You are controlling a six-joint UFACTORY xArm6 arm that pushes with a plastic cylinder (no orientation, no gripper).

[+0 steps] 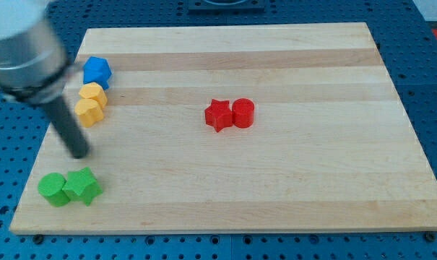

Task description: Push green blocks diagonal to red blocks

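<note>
Two green blocks sit touching at the board's lower left: a green cylinder (54,189) and a green star (83,186) to its right. Near the board's middle a red star (218,115) touches a red cylinder (243,113) on its right. My tip (80,154) rests on the board just above the green star, a short gap apart from it. The rod slants up to the view's left into the blurred grey arm.
A blue block (97,71) sits at the upper left of the wooden board (276,188). Below it are two yellow blocks, one (93,94) above the other (89,111), touching. They lie just right of the rod.
</note>
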